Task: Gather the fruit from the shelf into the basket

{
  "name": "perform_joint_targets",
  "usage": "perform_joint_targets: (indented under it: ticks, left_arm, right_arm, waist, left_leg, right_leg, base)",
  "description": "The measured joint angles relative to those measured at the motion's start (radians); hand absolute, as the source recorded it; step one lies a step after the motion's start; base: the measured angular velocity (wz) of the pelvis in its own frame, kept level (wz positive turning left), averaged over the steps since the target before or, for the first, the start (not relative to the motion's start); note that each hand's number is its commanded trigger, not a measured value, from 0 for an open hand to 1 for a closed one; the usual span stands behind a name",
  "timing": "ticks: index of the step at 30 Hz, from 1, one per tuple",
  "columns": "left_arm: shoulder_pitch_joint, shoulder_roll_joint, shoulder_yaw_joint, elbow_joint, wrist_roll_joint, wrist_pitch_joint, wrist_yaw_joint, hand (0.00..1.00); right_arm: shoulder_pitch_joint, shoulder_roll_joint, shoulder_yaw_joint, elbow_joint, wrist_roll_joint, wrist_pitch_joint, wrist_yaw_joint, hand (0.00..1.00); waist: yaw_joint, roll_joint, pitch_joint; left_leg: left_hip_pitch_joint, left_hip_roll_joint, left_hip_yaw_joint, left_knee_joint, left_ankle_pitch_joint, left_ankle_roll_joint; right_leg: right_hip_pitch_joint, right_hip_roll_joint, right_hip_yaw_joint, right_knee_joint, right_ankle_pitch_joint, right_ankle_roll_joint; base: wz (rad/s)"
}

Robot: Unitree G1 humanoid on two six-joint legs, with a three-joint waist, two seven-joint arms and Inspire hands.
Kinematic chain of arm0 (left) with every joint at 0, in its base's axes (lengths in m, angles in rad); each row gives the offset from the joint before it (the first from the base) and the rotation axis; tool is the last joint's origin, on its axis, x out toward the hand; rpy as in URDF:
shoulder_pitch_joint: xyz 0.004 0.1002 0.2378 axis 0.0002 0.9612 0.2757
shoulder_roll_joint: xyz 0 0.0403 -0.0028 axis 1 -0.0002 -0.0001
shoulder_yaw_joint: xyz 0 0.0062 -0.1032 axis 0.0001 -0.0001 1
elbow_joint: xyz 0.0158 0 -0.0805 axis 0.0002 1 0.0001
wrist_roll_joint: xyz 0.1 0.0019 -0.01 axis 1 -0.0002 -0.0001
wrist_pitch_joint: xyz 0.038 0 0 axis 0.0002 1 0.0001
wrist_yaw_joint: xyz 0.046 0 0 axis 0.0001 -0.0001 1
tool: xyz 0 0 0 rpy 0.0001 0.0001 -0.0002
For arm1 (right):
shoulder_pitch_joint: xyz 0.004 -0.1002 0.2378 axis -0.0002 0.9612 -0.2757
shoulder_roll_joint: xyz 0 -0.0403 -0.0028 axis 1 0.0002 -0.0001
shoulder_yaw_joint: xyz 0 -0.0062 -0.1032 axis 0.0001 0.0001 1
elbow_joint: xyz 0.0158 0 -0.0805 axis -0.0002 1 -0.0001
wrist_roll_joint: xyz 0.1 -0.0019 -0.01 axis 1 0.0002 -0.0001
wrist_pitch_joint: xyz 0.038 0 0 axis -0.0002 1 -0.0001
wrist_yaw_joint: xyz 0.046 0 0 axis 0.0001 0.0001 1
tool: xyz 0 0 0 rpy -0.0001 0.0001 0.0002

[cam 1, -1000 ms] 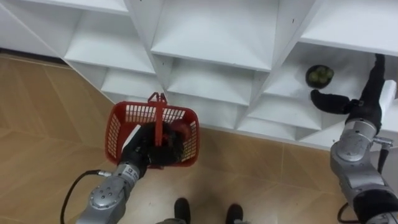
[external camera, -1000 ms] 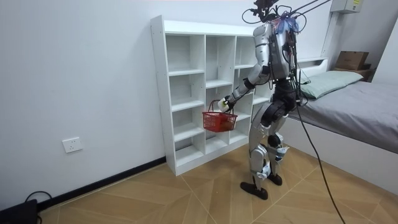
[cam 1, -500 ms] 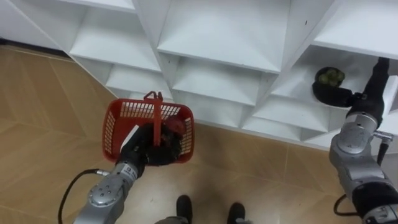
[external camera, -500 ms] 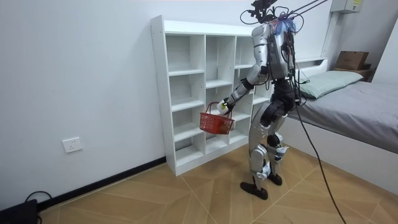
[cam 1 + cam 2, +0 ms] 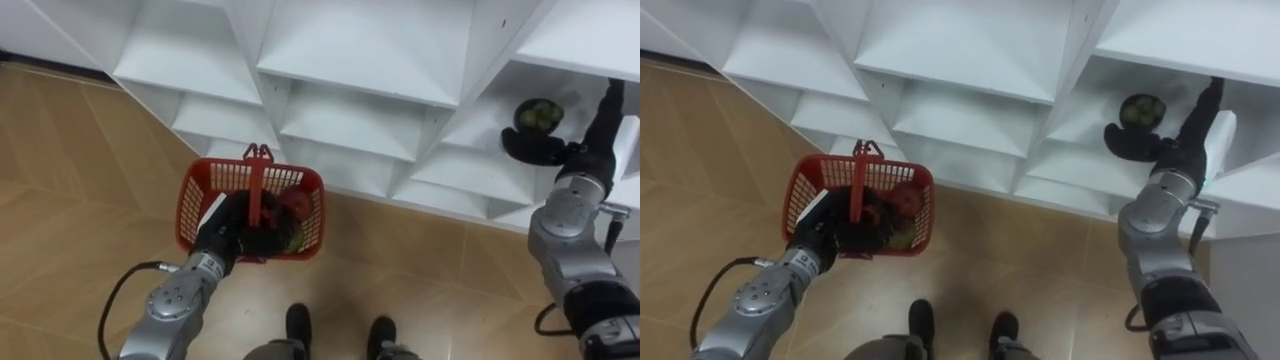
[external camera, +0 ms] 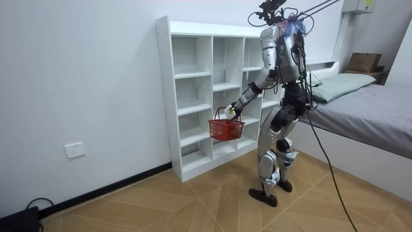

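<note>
A red plastic basket [image 5: 212,202] hangs in front of the white closet shelves [image 5: 360,60], with my left hand [image 5: 238,226] shut on its upright handle. Inside it lie a red fruit [image 5: 296,204] and something green beside it. A bunch of small green fruits [image 5: 536,114] sits in a shelf compartment at the right. My right hand [image 5: 528,148] reaches into that compartment, just in front of and below the bunch, fingers stretched out. In the room view I stand facing the shelves [image 6: 193,96], basket [image 6: 226,129] held out at hip height.
Shelf dividers [image 5: 432,120] close in the compartment around my right arm. Wooden floor [image 5: 80,200] lies below the basket. A bed [image 6: 367,103] stands at the room view's right, behind me, and the white wall [image 6: 77,77] runs to the room view's left.
The basket swung a little toward the room view's left and back again. My right hand has edged closer under the green fruits. The eye view shifted slightly.
</note>
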Motion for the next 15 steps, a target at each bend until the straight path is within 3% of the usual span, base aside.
perform_joint_targets:
  ticks: [7, 12, 15]
  left_arm:
    - [-0.007, 0.000, -0.001, 0.001, -0.002, 0.000, 0.018, 1.00]
    - [-0.018, -0.001, -0.019, 0.006, -0.010, 0.000, 0.015, 1.00]
    - [-0.019, -0.001, -0.019, 0.012, -0.010, 0.000, 0.015, 1.00]
  right_arm:
    - [-0.018, -0.001, 0.032, 0.000, 0.000, 0.000, 0.001, 0.00]
    - [-0.039, -0.019, 0.063, 0.001, 0.000, 0.000, 0.016, 0.00]
    - [-0.040, -0.025, 0.078, 0.001, 0.000, 0.000, 0.021, 0.00]
  waist:
    - [0.010, 0.002, 0.0009]
    - [0.013, 0.015, 0.0092]
    - [0.013, 0.016, 0.0094]
  left_leg:
    - [-0.008, 0.000, 0.001, 0.001, 0.000, 0.000]
    - [-0.014, 0.000, 0.001, 0.006, 0.001, 0.002]
    - [-0.019, 0.001, 0.001, 0.007, 0.002, 0.002]
  right_leg:
    - [-0.014, -0.003, 0.000, 0.014, 0.000, 0.000]
    - [-0.016, -0.004, -0.005, 0.016, 0.000, 0.000]
    - [-0.019, -0.005, -0.009, 0.019, -0.001, -0.001]
  base:
    - [0.00]
    - [0.00]
    - [0.04]
